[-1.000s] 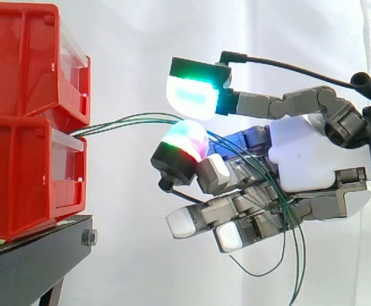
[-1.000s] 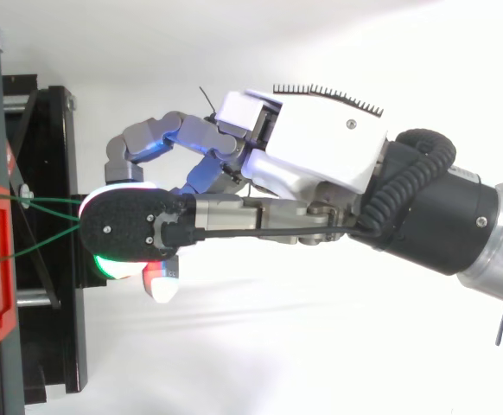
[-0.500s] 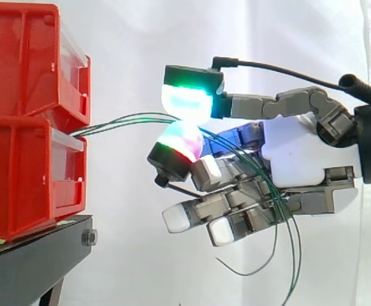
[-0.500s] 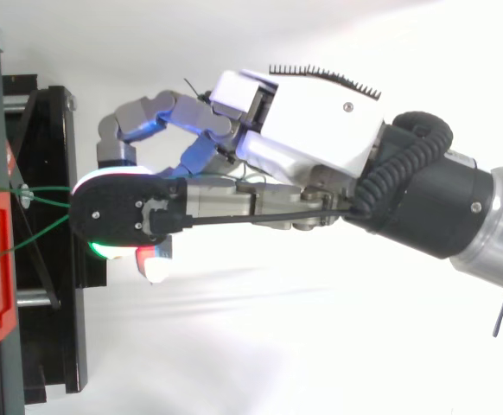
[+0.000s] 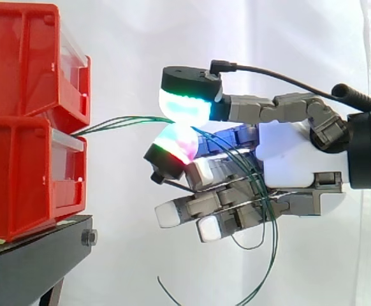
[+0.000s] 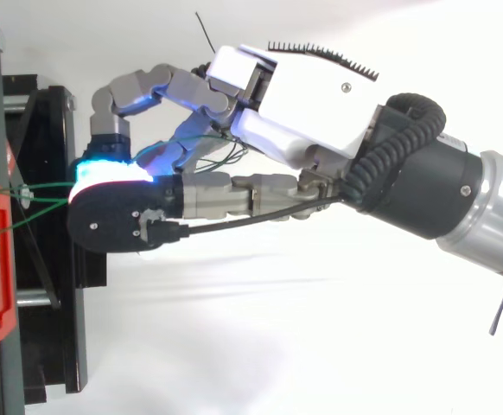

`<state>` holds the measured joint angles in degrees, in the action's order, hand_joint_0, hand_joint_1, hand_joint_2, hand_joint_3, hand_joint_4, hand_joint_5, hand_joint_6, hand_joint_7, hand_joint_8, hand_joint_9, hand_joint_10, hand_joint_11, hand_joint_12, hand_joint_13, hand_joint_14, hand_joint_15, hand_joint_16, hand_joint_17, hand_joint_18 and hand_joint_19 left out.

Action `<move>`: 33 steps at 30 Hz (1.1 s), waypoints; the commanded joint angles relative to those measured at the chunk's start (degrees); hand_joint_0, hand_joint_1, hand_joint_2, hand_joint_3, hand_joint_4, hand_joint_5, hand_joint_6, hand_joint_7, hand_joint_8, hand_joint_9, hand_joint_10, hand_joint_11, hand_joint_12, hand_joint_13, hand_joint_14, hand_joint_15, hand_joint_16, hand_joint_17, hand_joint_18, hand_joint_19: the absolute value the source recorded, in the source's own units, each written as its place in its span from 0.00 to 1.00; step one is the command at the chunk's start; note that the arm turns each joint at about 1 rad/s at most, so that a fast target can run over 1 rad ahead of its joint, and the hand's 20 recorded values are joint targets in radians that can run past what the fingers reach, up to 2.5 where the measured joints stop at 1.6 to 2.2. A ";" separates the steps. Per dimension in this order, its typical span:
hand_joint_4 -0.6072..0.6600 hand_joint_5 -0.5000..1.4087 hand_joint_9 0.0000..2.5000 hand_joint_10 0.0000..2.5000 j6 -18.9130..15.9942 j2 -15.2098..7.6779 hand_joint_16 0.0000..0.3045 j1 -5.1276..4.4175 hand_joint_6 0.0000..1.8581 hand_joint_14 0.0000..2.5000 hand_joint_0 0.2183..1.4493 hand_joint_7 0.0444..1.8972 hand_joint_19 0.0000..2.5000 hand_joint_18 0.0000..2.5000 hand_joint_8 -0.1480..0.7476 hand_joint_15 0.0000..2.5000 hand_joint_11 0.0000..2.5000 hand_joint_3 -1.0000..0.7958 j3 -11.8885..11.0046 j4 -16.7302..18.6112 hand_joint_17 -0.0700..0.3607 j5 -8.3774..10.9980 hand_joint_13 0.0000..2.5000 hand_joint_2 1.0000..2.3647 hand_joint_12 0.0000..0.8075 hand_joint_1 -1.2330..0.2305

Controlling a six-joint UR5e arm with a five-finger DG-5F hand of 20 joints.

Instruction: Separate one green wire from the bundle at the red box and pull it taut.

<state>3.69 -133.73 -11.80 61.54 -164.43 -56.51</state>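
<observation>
Hand (image 5: 297, 159) pinch on green wires (image 5: 118, 120)

Open space lies between the hand (image 5: 294, 159) and the red bins (image 5: 26, 159), crossed by green wires (image 5: 118, 120).

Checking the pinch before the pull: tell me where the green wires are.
Side view: the green wires leave the red bins at left, run right between two glowing fingertips of the hand, then hang down past its curled fingers.
</observation>
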 commanded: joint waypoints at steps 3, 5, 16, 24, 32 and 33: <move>0.57 0.18 0.43 0.01 0.09 0.05 0.17 0.02 0.48 0.01 0.35 0.64 0.22 0.34 0.47 0.18 0.35 0.36 0.07 0.08 0.44 -0.10 0.32 0.01 0.49 0.27; 0.58 0.18 0.43 0.01 -0.09 0.05 0.17 0.02 0.48 0.01 0.36 0.64 0.23 0.33 0.47 0.17 0.35 0.32 0.07 -0.01 0.44 -0.18 0.32 0.00 0.49 0.27; 0.59 0.19 0.48 0.01 -0.62 0.22 0.19 0.11 0.47 0.01 0.26 0.65 0.25 0.37 0.50 0.18 0.34 0.28 -0.01 -0.98 0.46 -0.71 0.36 0.00 0.53 0.59; 0.59 0.20 0.50 0.01 0.70 0.84 0.18 0.37 0.46 0.01 0.29 0.66 0.26 0.38 0.50 0.19 0.35 0.40 -0.45 -3.26 0.45 -0.89 0.38 0.01 0.52 0.47; 0.59 0.19 0.46 0.01 2.55 0.84 0.18 0.37 0.47 0.01 0.29 0.67 0.25 0.37 0.49 0.19 0.35 0.46 -0.54 -3.44 0.45 -0.89 0.35 0.01 0.52 0.31; 0.59 0.19 0.46 0.01 2.55 0.84 0.18 0.37 0.47 0.01 0.29 0.66 0.25 0.36 0.49 0.18 0.35 0.46 -0.45 -3.44 0.45 -0.89 0.35 0.01 0.51 0.31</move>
<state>5.91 -132.91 -11.44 61.07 -167.81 -57.39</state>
